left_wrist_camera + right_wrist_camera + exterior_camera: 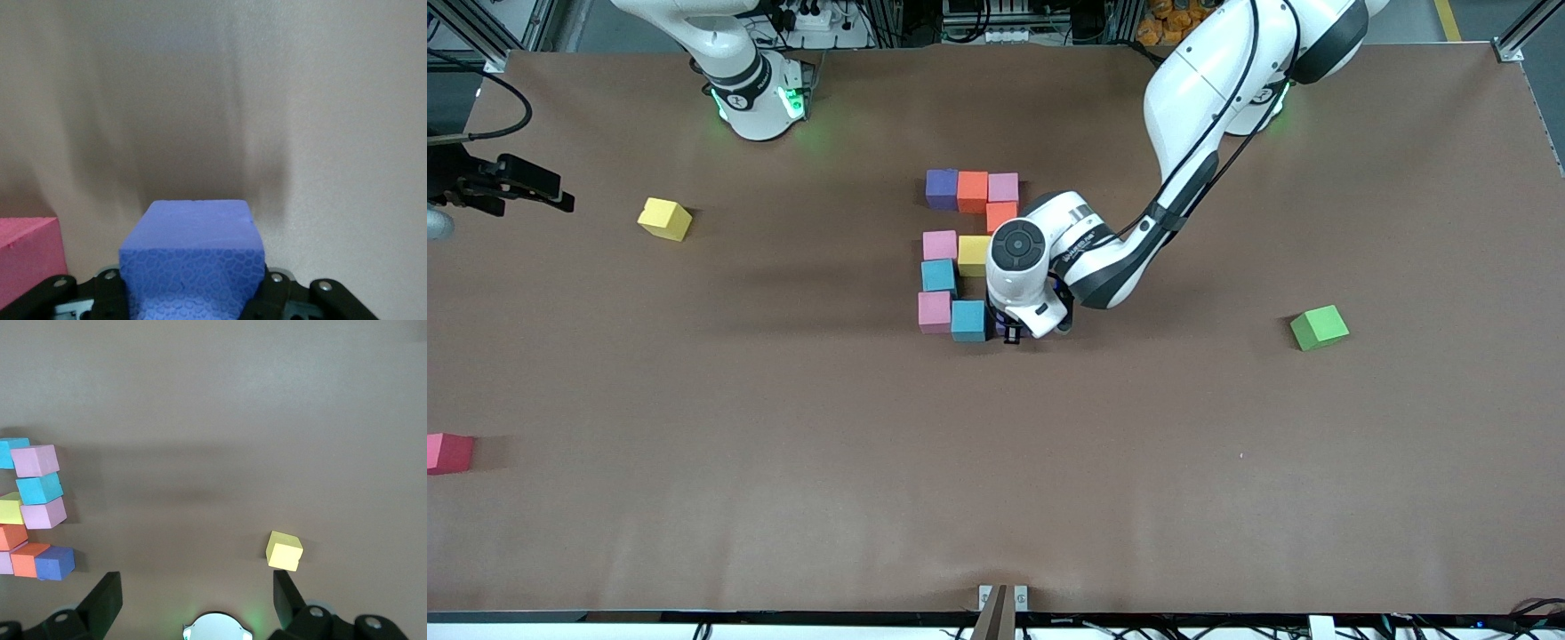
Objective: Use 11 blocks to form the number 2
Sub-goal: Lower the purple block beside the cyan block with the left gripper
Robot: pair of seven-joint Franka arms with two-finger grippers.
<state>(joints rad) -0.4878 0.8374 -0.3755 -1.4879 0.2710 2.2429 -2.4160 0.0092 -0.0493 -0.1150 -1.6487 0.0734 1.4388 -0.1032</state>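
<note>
A purple block (pixel 192 263) is held between the fingers of the left gripper (pixel 1021 331), low at the table. It is being set at the end of the bottom row of the number, just beside a light blue block (pixel 967 320). That blue block sits beside a pink block (pixel 935 311), so the purple one looks to be the third in that row. The spot is right under the gripper, so the next move can be judged a small one: the fingers only need to be opened and the arm lifted straight up. In the left wrist view a reddish-pink block (pixel 27 257) is seen close beside the purple one, but which block of the shape this is cannot be told.

The rest of the number is laid out farther from the front camera: a purple, an orange and a pink block in the top row (pixel 972 188), and more blocks below them.

A loose yellow block (pixel 664 218) is seen toward the right arm's end of the table. The right gripper (pixel 197 603) waits high over that end, with its fingers spread wide and nothing in them.
</note>
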